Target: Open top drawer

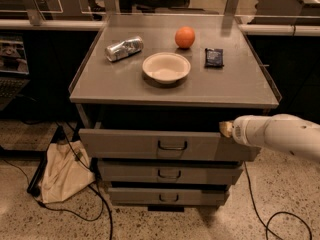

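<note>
The top drawer (130,144) is the widest grey drawer, with a small dark bracket handle (172,145) at its centre. It stands pulled out a little from under the cabinet top, with a dark gap above its front. My white arm comes in from the right, and my gripper (226,129) is at the drawer front's upper right corner, right of the handle. Only a tan tip of the gripper shows past the white wrist.
On the cabinet top (235,86) lie a crushed can (124,48), a white bowl (166,67), an orange (184,37) and a dark packet (214,57). Two narrower drawers (169,173) sit below. A cloth bag (62,174) and cables lie on the floor at left.
</note>
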